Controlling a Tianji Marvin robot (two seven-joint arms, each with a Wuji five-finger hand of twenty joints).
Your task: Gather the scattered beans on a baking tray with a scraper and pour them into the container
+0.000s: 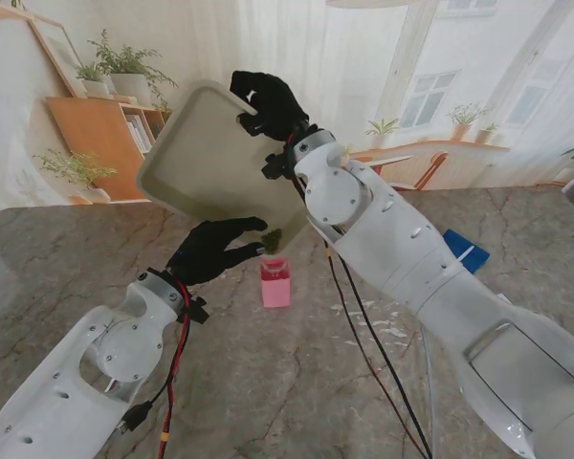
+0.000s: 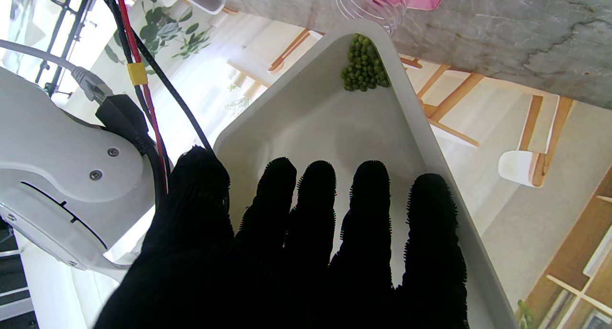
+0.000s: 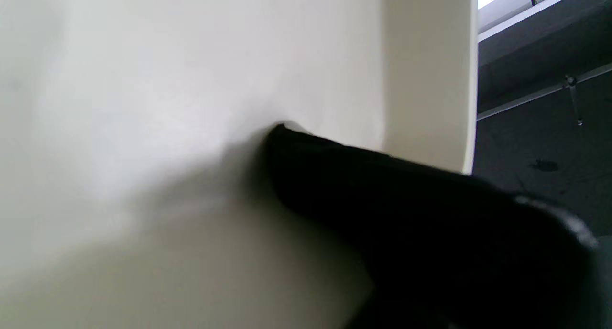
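While my right hand (image 1: 268, 103) grips the cream plastic baking tray (image 1: 210, 158) high, my open left hand (image 1: 215, 251) props its low corner, funnelling green beans (image 2: 364, 63) cornerward above the pink container (image 1: 275, 283).

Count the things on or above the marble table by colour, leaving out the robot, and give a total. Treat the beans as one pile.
White: 1, the white rectangular baking tray
Green: 1, the pile of green beans
Pink: 1, the pink square container
Blue: 1, the blue flat object
Total: 4
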